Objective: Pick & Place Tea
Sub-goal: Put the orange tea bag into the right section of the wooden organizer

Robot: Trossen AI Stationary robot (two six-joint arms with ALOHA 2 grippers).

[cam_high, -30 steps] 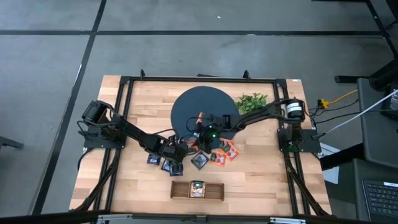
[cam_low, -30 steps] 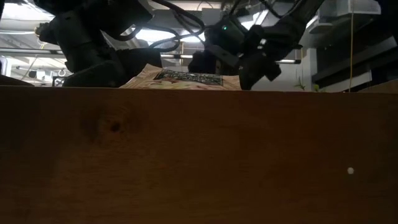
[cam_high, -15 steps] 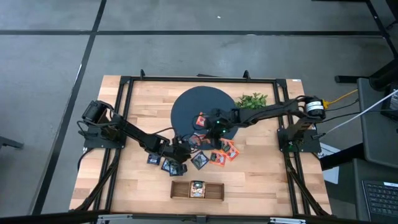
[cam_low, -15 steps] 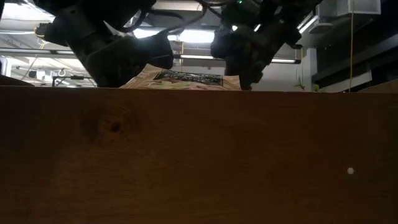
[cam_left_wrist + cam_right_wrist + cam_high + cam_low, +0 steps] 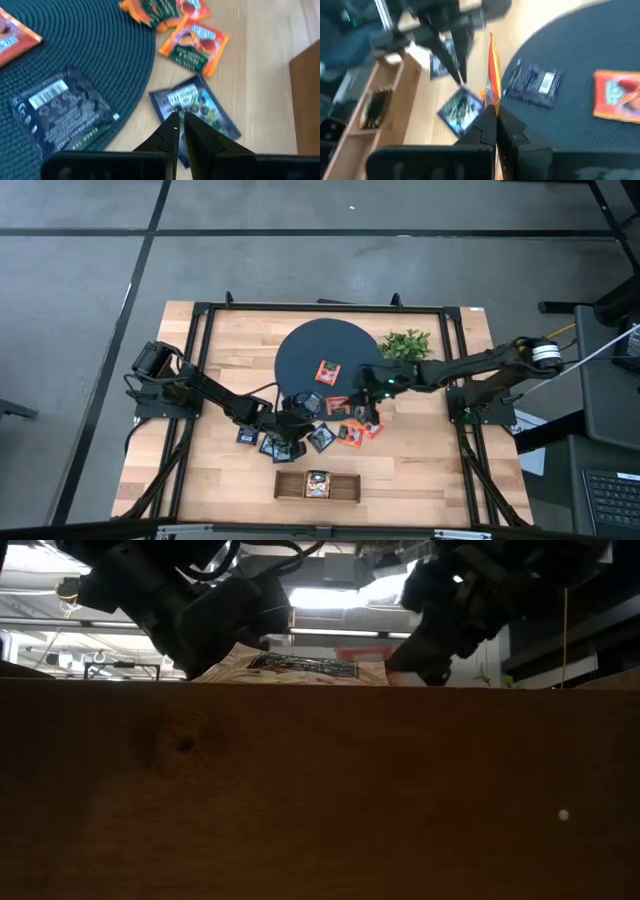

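Observation:
Tea sachets lie scattered at the near rim of the round dark mat [image 5: 320, 350]. An orange one [image 5: 327, 371] and a dark one [image 5: 307, 402] rest on the mat. More orange sachets [image 5: 358, 430] and navy ones [image 5: 270, 445] lie flat on the wood. My right gripper [image 5: 492, 112] reaches in from the right and is shut on an orange sachet [image 5: 492, 70]. My left gripper [image 5: 180, 119] is shut and points down right above a navy sachet [image 5: 200, 105] beside the mat's edge. One sachet [image 5: 318, 483] lies in the wooden tray's middle compartment. My right gripper pinches the orange sachet by one edge [image 5: 494, 102] between its two fingers. The sachet stands edge-on, sticking out beyond the fingertips. Whether any part of it rests on the table, I cannot tell. My left gripper's shut tips sit over the navy sachet's middle [image 5: 192, 107]; whether they touch it, I cannot tell.
The narrow wooden tray [image 5: 290, 485] sits near the table's near edge, close to the sachets. A leafy green plant [image 5: 405, 342] stands at the mat's far right, beside my right arm. Bare wood [image 5: 420, 460] lies to the right of the tray.
My right gripper has drawn back from the mat's middle toward the table's right edge, its arm stretching out flatter. My left gripper has shifted a little toward the right, nearer the mat's near rim.

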